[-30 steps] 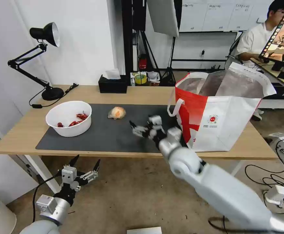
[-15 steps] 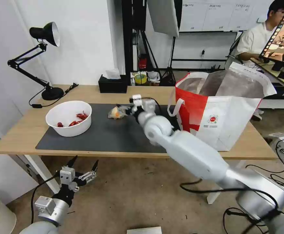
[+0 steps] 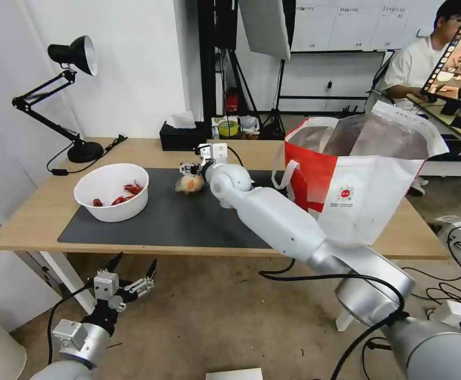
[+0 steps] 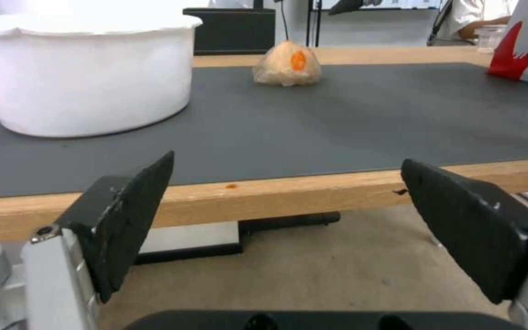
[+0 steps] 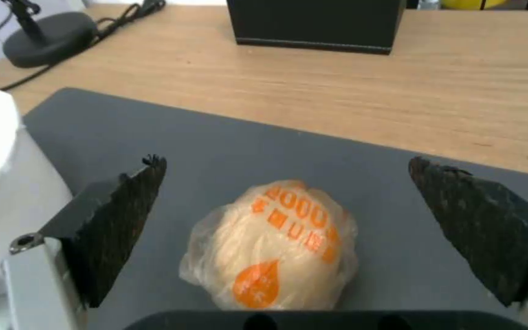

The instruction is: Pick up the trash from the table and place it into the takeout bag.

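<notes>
Pickup of the wad (image 5: 276, 245) is in hand: right gripper (image 5: 288, 224) hangs spread around it near the mat's (image 3: 178, 221) far edge, needing descent and closing; left gripper (image 3: 130, 274) idles released in front of the table (image 3: 40, 211).

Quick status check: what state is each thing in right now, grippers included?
Right gripper: open, fingers either side of the wad, not closed on it.
Left gripper: open, idle in front of the table's front edge.
Wad: crumpled, resting on the mat.
Bowl: upright on the mat, red shells inside.
Bag: upright on the table, mouth open.
</notes>
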